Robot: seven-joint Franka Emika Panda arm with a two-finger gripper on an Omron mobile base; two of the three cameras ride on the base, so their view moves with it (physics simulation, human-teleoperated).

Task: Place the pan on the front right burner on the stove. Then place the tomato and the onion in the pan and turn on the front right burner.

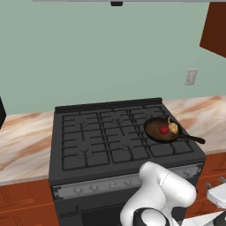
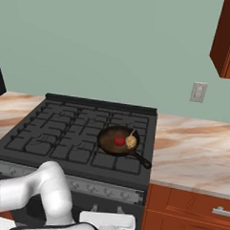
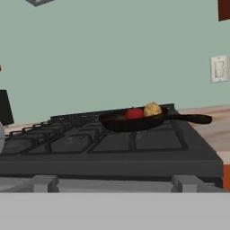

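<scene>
The pan (image 1: 162,129) rests on the stove (image 1: 88,145), on the right-hand grate column but apparently over the middle-to-rear section rather than squarely over the front right burner (image 1: 176,148); its long handle (image 1: 192,138) reaches toward the stove's right edge and just overhangs it. The tomato (image 1: 164,129) and the onion (image 1: 173,128) lie inside the pan, touching one another, the onion on the side nearer the handle.

With the food loaded, what appears to remain is the knob on the silver front strip (image 1: 110,185).

Risks, judged from this arrangement:
- The knobs are small, alike and closely spaced, so a wrong one may be turned and a different burner lit.
- If the pan sits behind the front right grate section, the flame would burn beside it, not under it.
- An arm sweeping near the stove's right edge could catch the projecting handle, swing the pan and roll out the two round items.
- An off-centre approach could let the knob slip between the fingers without turning.

The hand camera looks low across the stove's front edge. The fingers stand fully apart, holding and touching nothing.
</scene>
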